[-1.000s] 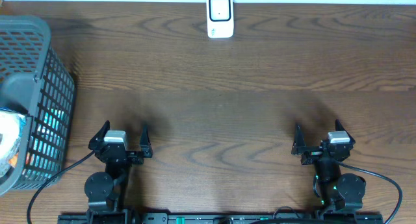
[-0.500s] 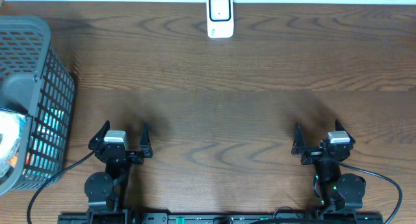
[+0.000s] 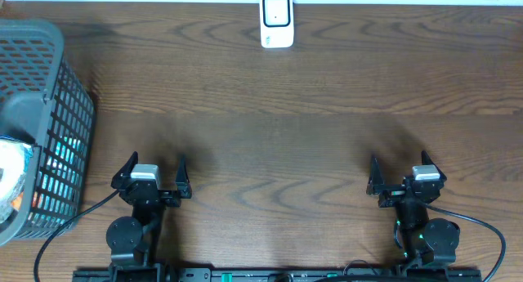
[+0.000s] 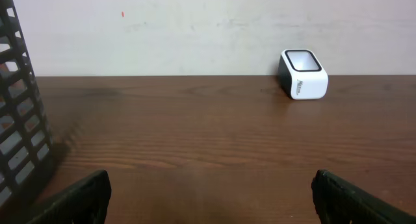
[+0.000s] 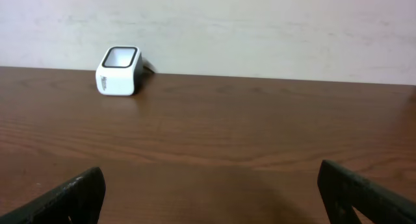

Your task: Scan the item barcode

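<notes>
Nothing moved, scanner (image 3: 277,20) beyond left end effector (image 3: 156,163)

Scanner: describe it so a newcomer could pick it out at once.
Follow the dark wooden table to its far edge, against the pale wall. Midway along stands the scanner, alone. It is a small white box with a dark-framed window, unlike the big black mesh basket at the left end.
</notes>
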You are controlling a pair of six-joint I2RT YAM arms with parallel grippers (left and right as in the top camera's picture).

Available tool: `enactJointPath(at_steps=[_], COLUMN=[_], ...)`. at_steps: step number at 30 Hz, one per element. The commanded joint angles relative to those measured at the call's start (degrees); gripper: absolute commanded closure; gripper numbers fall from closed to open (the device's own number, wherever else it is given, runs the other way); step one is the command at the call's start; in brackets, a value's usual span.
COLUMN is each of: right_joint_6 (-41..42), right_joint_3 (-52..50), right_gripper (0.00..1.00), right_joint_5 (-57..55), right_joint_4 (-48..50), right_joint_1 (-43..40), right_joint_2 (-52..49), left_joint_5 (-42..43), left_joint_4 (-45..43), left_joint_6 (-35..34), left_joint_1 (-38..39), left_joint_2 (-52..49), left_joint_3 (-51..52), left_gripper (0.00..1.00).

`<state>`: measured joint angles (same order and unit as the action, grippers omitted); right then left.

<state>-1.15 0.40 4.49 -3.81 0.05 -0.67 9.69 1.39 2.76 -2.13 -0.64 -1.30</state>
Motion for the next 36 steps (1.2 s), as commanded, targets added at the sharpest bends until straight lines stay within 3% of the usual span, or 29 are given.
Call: enactJointPath(at_steps=[1,12,18,22,25,29,36], right_joint_6=[-0.8,-0.8,-0.8,-0.8,-0.8,-0.8,-0.8], right_joint_3=[0.0,0.0,0.0,0.0,0.0,0.0,0.0], right_gripper=[0.01,0.01,0.01,0.01,0.01,0.01,0.01], right_joint_5=[0.3,0.3,0.4,0.4,0.4,0.4,0.4], right_joint_4=[-0.2,-0.2,-0.2,-0.2,-0.2,-0.2,-0.2], right_joint_1=[0.4,0.4,0.4,0.4,0.4,0.4,0.4], right_joint_2=[0.2,0.2,0.2,0.2,0.2,0.2,0.2], left_joint_5=[-0.1,-0.1,4.5,7.3,11.4,11.3,11.1], left_joint_4=[1.9,1.8,-0.6,-5.3,-13.8,-23.6,-21.9], left_joint_6=[-0.5,-0.5,-0.5,-0.5,-1.0,-5.7,-6.1], left_joint_1=[0.2,0.2,0.2,0.2,0.2,0.2,0.2], left_joint_2=[0.4,0.4,0.4,0.4,0.4,0.4,-4.0], left_joint_3=[1.1,1.1,1.1,1.1,1.1,0.6,-10.3], left_gripper=[0.02,0.02,0.02,0.02,0.02,0.02,0.02])
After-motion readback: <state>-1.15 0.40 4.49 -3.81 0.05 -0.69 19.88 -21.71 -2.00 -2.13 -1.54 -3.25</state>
